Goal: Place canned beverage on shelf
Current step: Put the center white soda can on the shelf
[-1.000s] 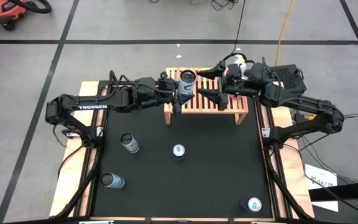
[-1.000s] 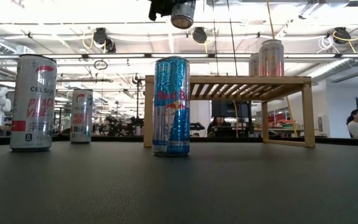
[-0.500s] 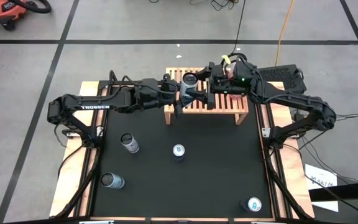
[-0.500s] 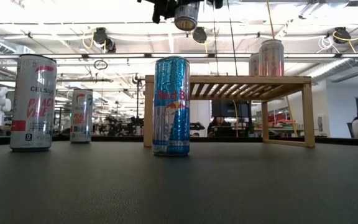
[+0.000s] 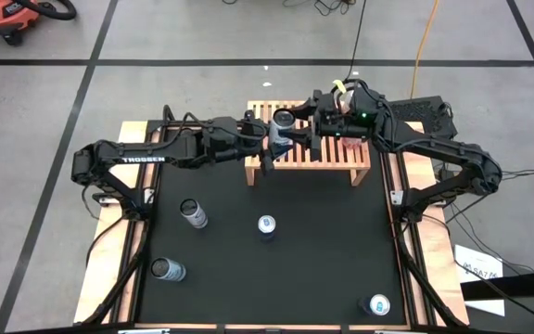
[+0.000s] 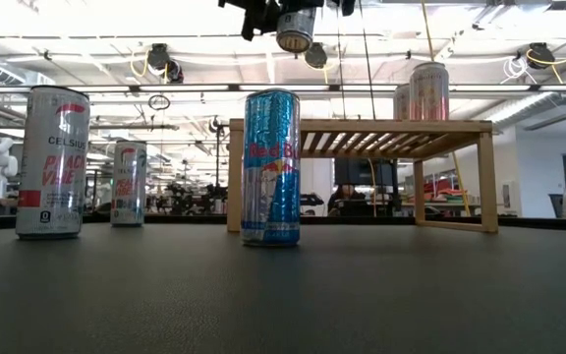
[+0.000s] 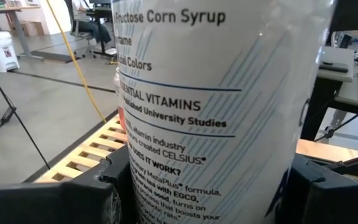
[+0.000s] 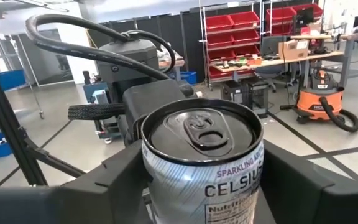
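Left gripper (image 5: pixel 273 141): you see it clamped on the white Celsius can (image 5: pixel 283 127), its fingers pressed against both sides of the can in the left wrist view.
Right gripper (image 5: pixel 297 137): its fingers flank the same can from the opposite side; you cannot tell whether they press on it or stand just clear.
Held can: it hangs tilted in the air above the left end of the shelf (image 5: pixel 336 156), lid facing the right wrist camera, clear of the slats; in the low view its base shows at the top edge, above the shelf's left leg.
Shelf: it stands at the far edge of the black table (image 5: pixel 332 250), slatted top level.
Can on shelf (image 6: pixel 427 91): you see one upright on the right part of the slats, with another just behind it.
Blue Red Bull can (image 6: pixel 271 167): upright near the table's middle, in front of the shelf's left leg.
Left-side cans: a Celsius can (image 6: pixel 52 162) near the front left and another (image 5: pixel 192 213) farther back, both upright.
Front right corner: one more can (image 5: pixel 378 304) stands there.
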Robot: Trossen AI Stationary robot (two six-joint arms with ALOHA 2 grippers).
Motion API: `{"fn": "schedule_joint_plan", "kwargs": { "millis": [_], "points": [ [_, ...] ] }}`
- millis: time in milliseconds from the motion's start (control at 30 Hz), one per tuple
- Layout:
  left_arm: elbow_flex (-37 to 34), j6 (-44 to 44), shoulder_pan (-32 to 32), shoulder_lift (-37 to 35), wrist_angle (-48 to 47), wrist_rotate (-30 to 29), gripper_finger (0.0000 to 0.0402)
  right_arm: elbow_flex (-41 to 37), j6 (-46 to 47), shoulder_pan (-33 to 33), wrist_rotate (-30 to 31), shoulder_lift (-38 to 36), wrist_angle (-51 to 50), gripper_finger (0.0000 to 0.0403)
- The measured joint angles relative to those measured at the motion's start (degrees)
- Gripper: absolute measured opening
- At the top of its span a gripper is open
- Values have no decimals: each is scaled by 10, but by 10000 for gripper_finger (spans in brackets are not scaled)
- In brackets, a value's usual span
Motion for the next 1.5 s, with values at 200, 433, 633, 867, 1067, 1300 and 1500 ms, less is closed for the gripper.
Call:
{"fn": "schedule_joint_plan", "kwargs": {
  "millis": [200, 433, 633, 867, 1067, 1300, 1500],
  "points": [
    [1, -26, 0, 8, 0, -31, 288, 2, -14, -21, 8, -7, -26, 234],
    [1, -26, 0, 7, -25, -68, 344, 64, -86, -76, 42, -15, -123, 240],
    [1, -27, 0, 7, -43, -68, 360, 62, -135, -150, 38, -22, -183, 239],
    [1, -27, -1, 7, -58, -68, 361, -5, -135, -244, -28, -30, -135, 241],
    [1, -27, 0, 7, -76, -69, 361, -55, -139, -284, -39, -32, -99, 241],
    [1, -27, 8, 7, -90, -70, 361, -100, -141, -308, -39, -31, -60, 242],
    [1, -27, 23, 7, -87, -70, 361, -103, -147, -322, -41, -31, -56, 242]
  ]
}}
